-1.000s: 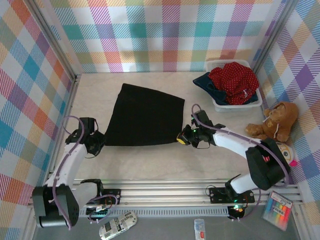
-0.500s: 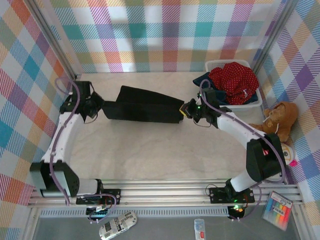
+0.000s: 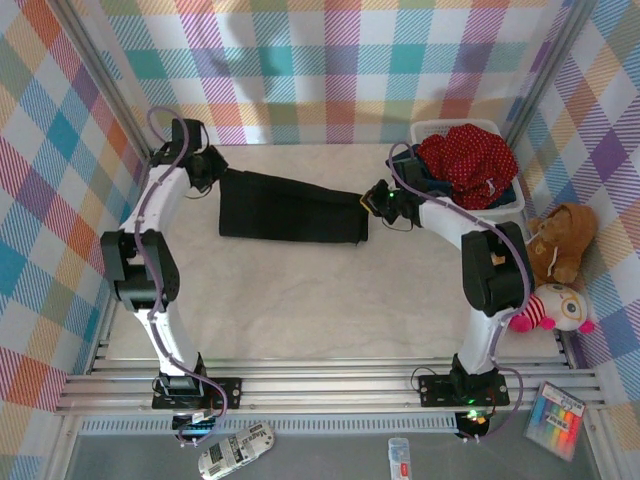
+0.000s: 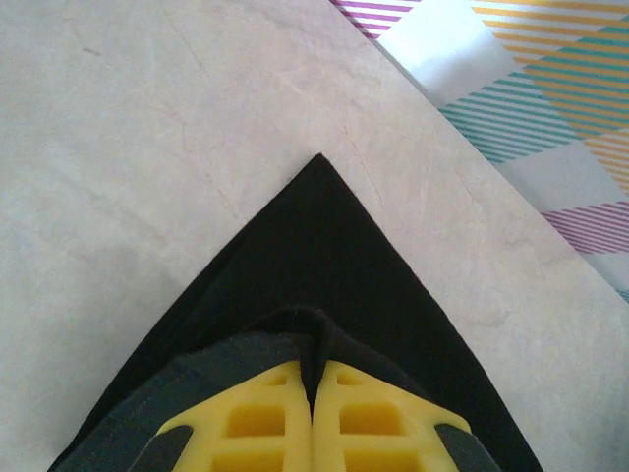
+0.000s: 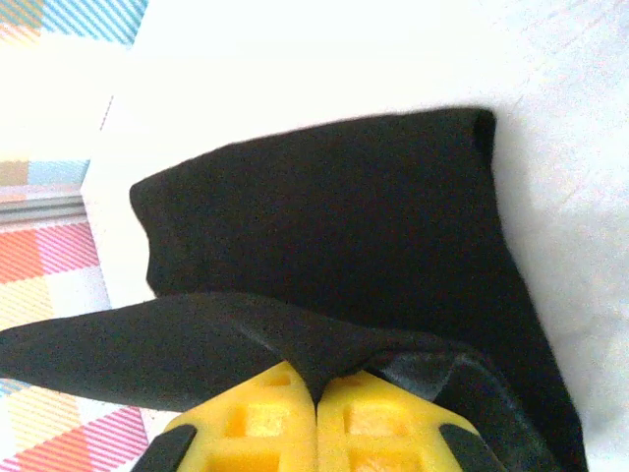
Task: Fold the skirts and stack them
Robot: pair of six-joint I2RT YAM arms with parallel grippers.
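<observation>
The black skirt [image 3: 290, 208] lies folded over itself as a long band across the far middle of the table. My left gripper [image 3: 215, 172] is shut on its left end; in the left wrist view a pinch of black cloth [image 4: 316, 339] rises between the yellow fingers [image 4: 265, 413]. My right gripper [image 3: 372, 200] is shut on the right end, black skirt cloth [image 5: 324, 246] pinched between its yellow fingers [image 5: 373, 418]. The red dotted skirt [image 3: 467, 164] is heaped over a dark blue skirt [image 3: 412, 163] in the white basket [image 3: 470, 212].
The basket stands at the far right by the checked wall. A brown teddy bear [image 3: 558, 240] and a small white and pink doll [image 3: 550, 308] sit at the right edge. Bare table [image 3: 300, 300] stretches in front of the skirt.
Both grippers have carried the skirt's near edge away from me and over its far part, so the flat skirt has become a narrow folded band. Both arms now reach far back.
</observation>
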